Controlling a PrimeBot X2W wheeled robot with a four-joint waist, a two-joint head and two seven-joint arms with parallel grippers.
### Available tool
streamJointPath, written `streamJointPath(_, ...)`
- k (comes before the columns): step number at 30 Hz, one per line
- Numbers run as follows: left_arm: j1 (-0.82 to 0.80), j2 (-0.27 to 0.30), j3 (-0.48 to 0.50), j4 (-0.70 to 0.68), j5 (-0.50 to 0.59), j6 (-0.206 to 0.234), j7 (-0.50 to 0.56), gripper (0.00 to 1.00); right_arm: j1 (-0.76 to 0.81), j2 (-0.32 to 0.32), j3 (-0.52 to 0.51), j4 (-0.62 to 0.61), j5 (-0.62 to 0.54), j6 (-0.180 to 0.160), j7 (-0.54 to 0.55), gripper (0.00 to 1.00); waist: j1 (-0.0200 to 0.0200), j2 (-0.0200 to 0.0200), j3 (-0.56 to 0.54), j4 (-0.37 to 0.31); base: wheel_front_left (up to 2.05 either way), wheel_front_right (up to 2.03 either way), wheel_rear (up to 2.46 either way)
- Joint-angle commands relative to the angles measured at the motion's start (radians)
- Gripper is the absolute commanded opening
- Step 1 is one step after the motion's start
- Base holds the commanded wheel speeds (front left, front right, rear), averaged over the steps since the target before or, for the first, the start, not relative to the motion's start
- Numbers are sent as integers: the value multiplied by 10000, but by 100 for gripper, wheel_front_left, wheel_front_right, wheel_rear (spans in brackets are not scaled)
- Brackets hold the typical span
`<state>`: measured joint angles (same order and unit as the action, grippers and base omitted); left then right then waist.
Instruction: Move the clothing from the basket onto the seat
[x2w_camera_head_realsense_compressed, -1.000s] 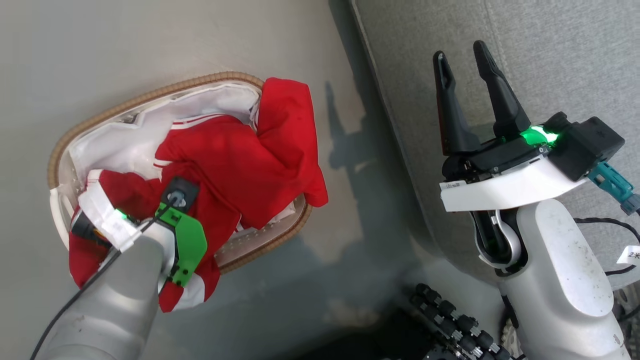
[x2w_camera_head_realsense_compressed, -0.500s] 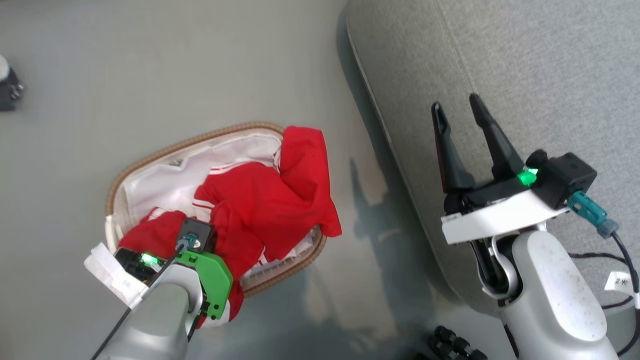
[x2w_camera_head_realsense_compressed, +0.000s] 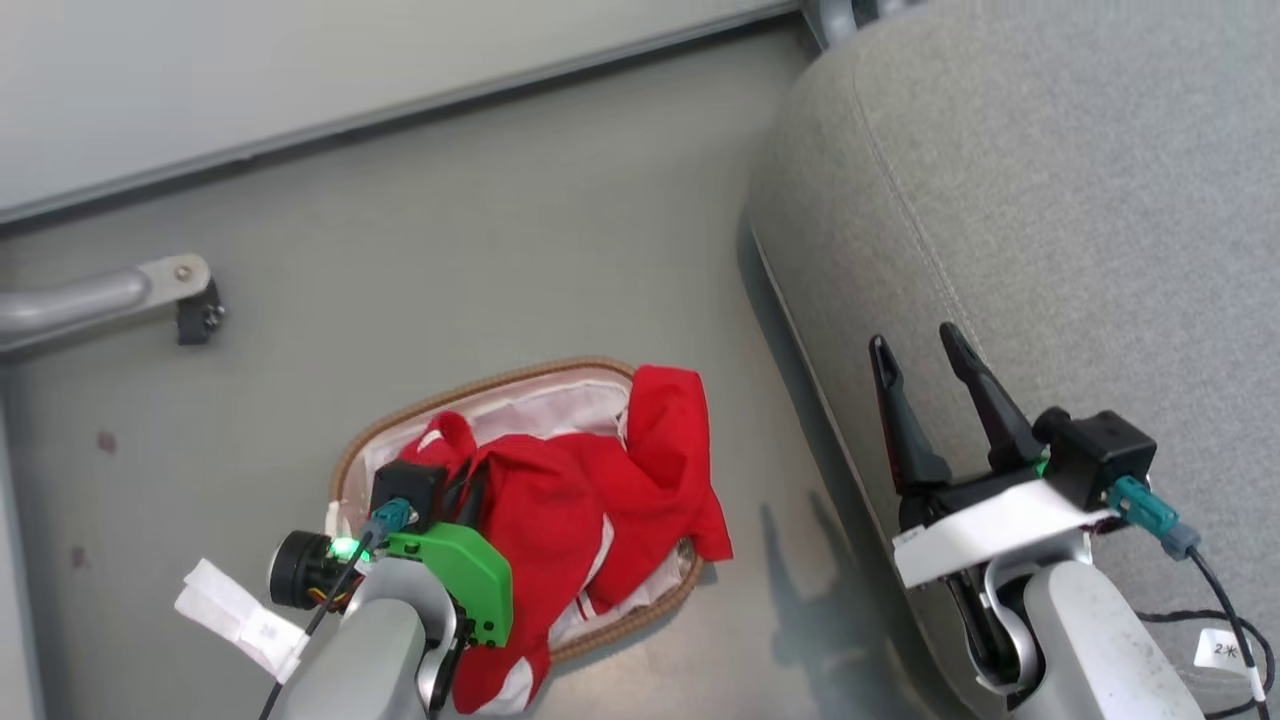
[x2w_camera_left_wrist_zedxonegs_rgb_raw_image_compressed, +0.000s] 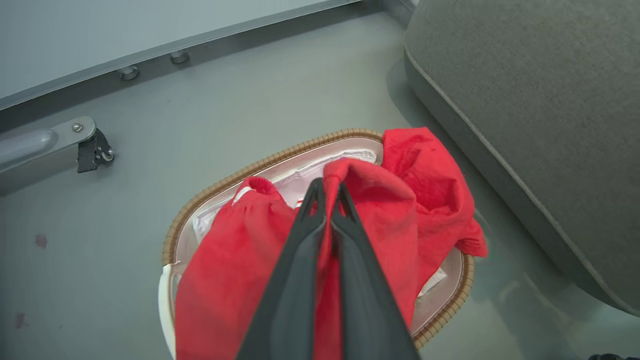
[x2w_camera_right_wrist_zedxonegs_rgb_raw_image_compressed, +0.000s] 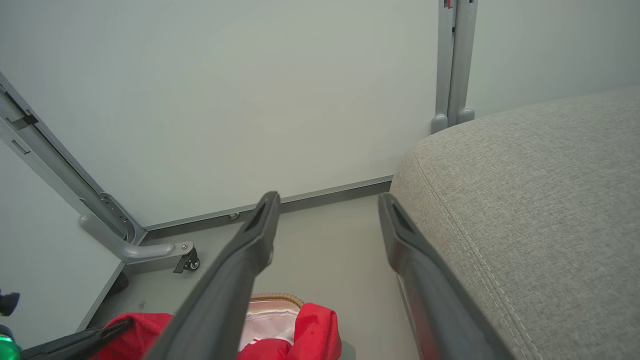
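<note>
At seven o'clock my left tool (x2w_camera_left_wrist_zedxonegs_rgb_raw_image_compressed: 327, 194) is pointing more forward than down, pinching the clothing (x2w_camera_left_wrist_zedxonegs_rgb_raw_image_compressed: 430, 180), which is lying heaped in the basket (x2w_camera_left_wrist_zedxonegs_rgb_raw_image_compressed: 280, 155). At four o'clock my right tool (x2w_camera_head_realsense_compressed: 912, 340) is hovering, jaws spread and empty, above the edge of the seat (x2w_camera_head_realsense_compressed: 1050, 200).

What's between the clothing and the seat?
Nothing on the floor between them. The left gripper is shut on the clothing over the basket. The open right gripper hangs by the seat's edge, possibly in the path.
</note>
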<state>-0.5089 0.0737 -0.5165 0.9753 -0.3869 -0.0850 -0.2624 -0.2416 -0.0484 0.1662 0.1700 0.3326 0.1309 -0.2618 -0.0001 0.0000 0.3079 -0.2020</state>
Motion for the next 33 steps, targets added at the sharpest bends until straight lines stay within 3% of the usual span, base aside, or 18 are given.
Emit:
streamJointPath(1,305,31,178,-335,-106,82,-33,0,241,-41,4,54,-71,-3,-48,100,1,0,-1018,547,0,0,0)
streamJointPath(9,1248,-31,1117,-2705,196,219,-35,0,819,-40,219,211,-196,-3,-48,100,1,0,-1859,707,0,0,0)
streamJointPath(18,1861,-161,1830,-5177,405,-16,-25,0,1333,-41,486,405,-301,-3,-48,100,1,0,-2518,762,0,0,0)
streamJointPath(26,1907,-217,1674,-6690,151,-156,-24,0,1532,-38,1131,696,-558,-3,-48,100,1,0,-2754,890,0,0,0)
streamJointPath(33,1713,-214,1061,-7292,-51,52,-24,0,1036,-38,2372,880,-964,-3,-48,100,1,0,-2809,1109,0,0,0)
